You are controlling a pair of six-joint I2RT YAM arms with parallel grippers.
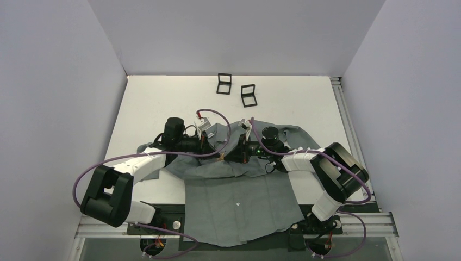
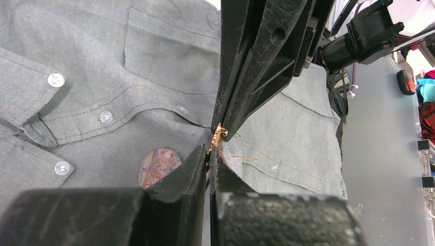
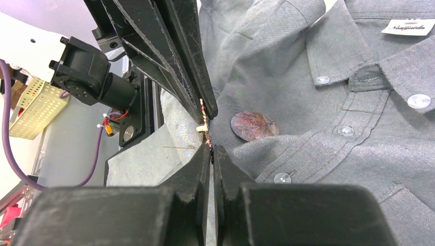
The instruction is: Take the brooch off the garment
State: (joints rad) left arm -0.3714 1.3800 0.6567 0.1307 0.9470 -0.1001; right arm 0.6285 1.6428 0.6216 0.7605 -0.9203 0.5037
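Left claw (image 2: 209,154): closed on the gold brooch above the garment (image 2: 154,77).
Right claw (image 3: 210,154): closed on the same brooch from the opposite side.
Brooch (image 3: 254,126): gold-coloured piece, held above the shirt front between both claws.
Step in hand: passing the freed brooch from the right claw to the left.
Bench (image 1: 157,103): white; two black boxes (image 1: 236,89) at the far edge.
Room: plain pale walls.
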